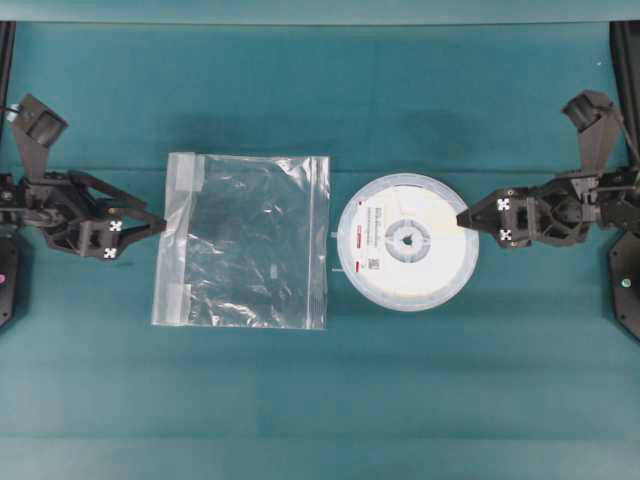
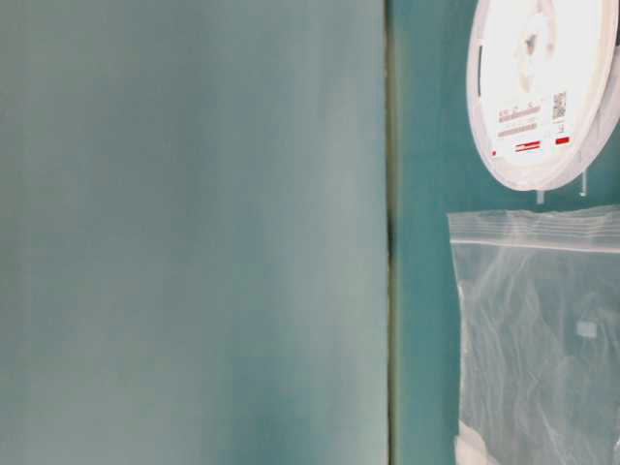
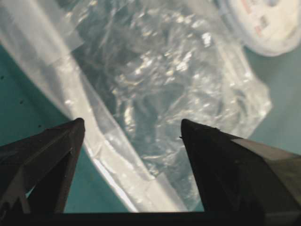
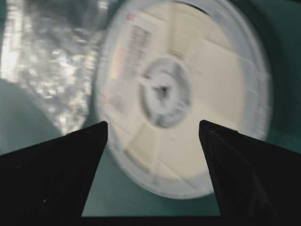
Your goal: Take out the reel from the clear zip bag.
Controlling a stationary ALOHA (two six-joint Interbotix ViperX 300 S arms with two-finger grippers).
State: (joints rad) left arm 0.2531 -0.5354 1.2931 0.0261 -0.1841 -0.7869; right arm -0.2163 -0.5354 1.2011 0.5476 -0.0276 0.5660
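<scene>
Both pincers gape, reel (image 1: 408, 241) lying beside clear zip bag (image 1: 242, 240).

The white reel (image 1: 408, 241) lies flat just beside the empty, crinkled clear zip bag (image 1: 242, 240).

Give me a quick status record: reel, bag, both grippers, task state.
reel: flat on the table, fully outside the bag, to its right, label side up
clear zip bag: empty, flat, crinkled
left gripper: open, at the bag's left edge, holding nothing
right gripper: open, at the reel's right edge, holding nothing
task state: reel is out
</scene>
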